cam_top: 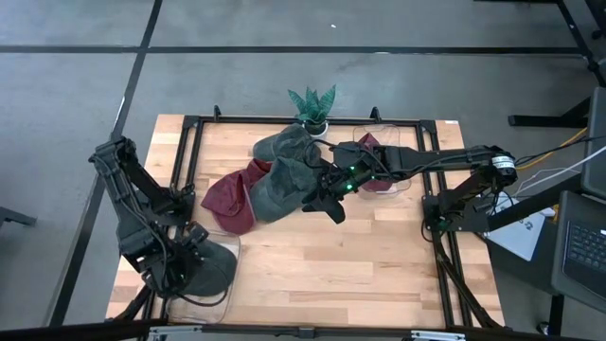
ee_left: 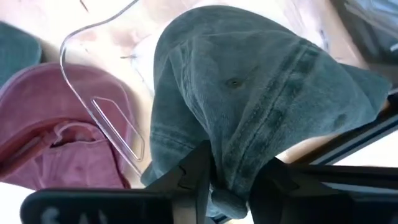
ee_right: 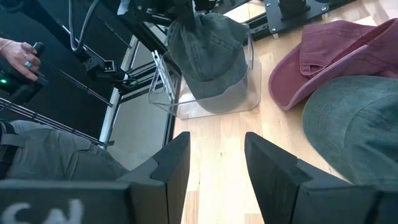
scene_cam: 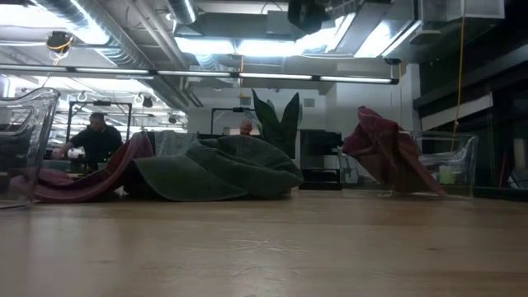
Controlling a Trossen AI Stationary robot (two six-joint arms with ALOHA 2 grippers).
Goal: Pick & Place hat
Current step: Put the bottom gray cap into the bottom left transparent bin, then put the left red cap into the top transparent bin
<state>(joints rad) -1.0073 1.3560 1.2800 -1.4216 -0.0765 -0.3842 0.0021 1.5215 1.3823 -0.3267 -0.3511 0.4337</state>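
Hat: a grey-green cap (ee_left: 261,106) hung pinched between the left gripper (ee_left: 233,177) fingers, over the clear bin (cam_top: 213,275) at the table's near-left corner, seemingly for dropping in.
Right gripper (ee_right: 214,165): spread, empty, above the cap pile (cam_top: 270,185), probably readying another pick.

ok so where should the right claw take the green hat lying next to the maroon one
Best the raised crown of the green hat, from straight above: it humps up in soft folds that pinch easily. The right claw, open, hovers at its edge; the maroon hat crowds the opposite side.
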